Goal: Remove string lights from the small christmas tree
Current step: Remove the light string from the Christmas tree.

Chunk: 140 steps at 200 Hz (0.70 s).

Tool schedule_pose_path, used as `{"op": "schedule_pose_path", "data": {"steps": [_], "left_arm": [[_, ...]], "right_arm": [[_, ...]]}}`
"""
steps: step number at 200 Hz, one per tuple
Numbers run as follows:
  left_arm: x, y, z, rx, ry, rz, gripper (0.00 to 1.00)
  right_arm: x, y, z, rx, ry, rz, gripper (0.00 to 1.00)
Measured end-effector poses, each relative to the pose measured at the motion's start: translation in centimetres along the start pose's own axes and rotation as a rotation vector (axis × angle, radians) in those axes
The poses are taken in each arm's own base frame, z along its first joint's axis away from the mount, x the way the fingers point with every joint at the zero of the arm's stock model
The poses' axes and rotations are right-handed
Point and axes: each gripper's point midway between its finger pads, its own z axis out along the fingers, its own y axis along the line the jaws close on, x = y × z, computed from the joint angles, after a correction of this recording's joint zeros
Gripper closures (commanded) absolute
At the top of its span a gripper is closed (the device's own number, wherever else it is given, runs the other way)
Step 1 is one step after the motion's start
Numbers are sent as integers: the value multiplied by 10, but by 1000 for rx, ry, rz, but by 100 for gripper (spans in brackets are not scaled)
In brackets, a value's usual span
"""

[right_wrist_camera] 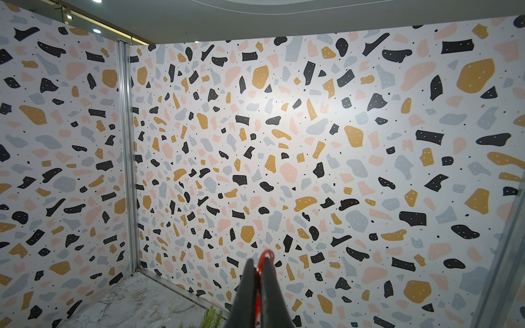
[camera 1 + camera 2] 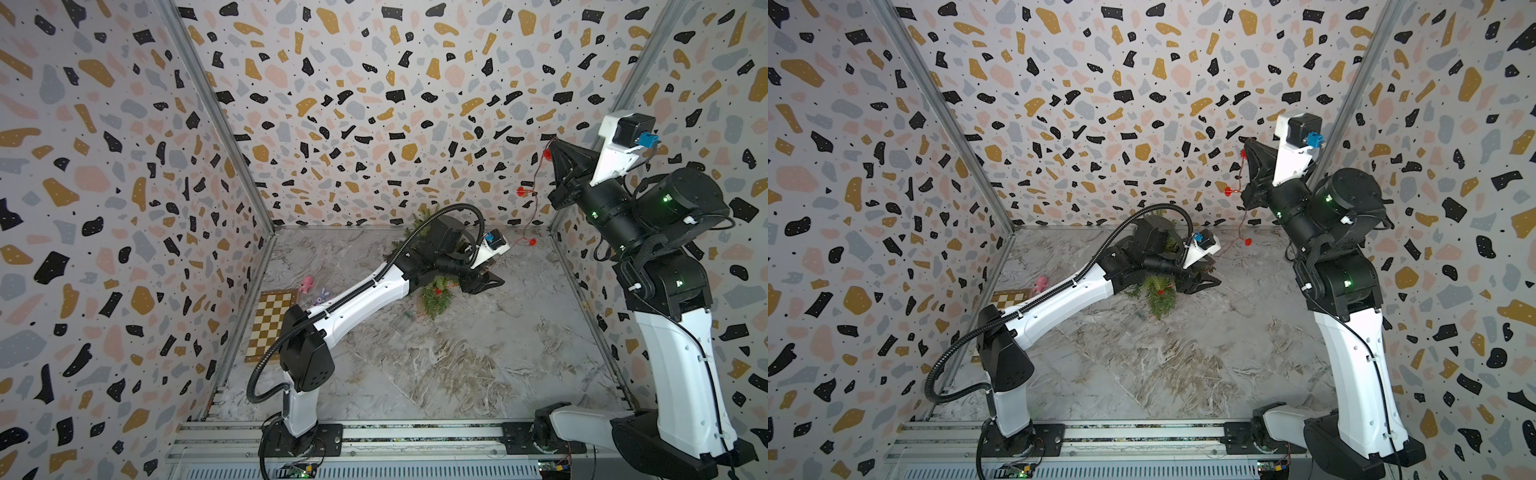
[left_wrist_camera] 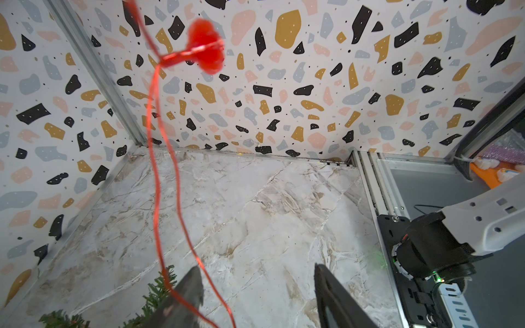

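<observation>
High by the right wall (image 2: pixel 706 62), my right claw (image 2: pixel 557 153) pinches the string lights (image 2: pixel 533 208). My left claw (image 3: pixel 255 301) stands spread, the lights running between its fingers (image 3: pixel 187 295), beside the tree (image 2: pixel 436 297). Pulling higher could drag the tree if the lights snag.

White walls printed with black, ochre, pink and grey terrazzo flecks (image 2: pixel 374 83) close three sides in both top views, joined by grey aluminium corner posts (image 2: pixel 218 116). A grey-white marble-patterned surface (image 2: pixel 436 365) fills the lower middle, edged at the bottom by a ribbed aluminium rail (image 2: pixel 415 432). The right wrist view shows a grey ceiling (image 1: pixel 284 17) with round recessed lights (image 1: pixel 96 30) along its top
</observation>
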Motion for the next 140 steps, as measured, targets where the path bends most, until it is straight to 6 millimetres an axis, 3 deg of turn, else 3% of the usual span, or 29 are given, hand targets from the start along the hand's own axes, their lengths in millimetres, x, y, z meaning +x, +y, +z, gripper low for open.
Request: {"op": "schedule_pose_path", "data": {"steps": [32,82,140], "left_arm": [[-3,1,-2,-23,1,6,71],[-18,-4,-13,-48,-24,24,90],[-37,-10,-29,-57,-62,43,100]], "right_arm": [[0,1,-1,-3,-3,5,100],[15,1,4,-7,22,15,100],[27,2,5,-10,43,26,100]]}}
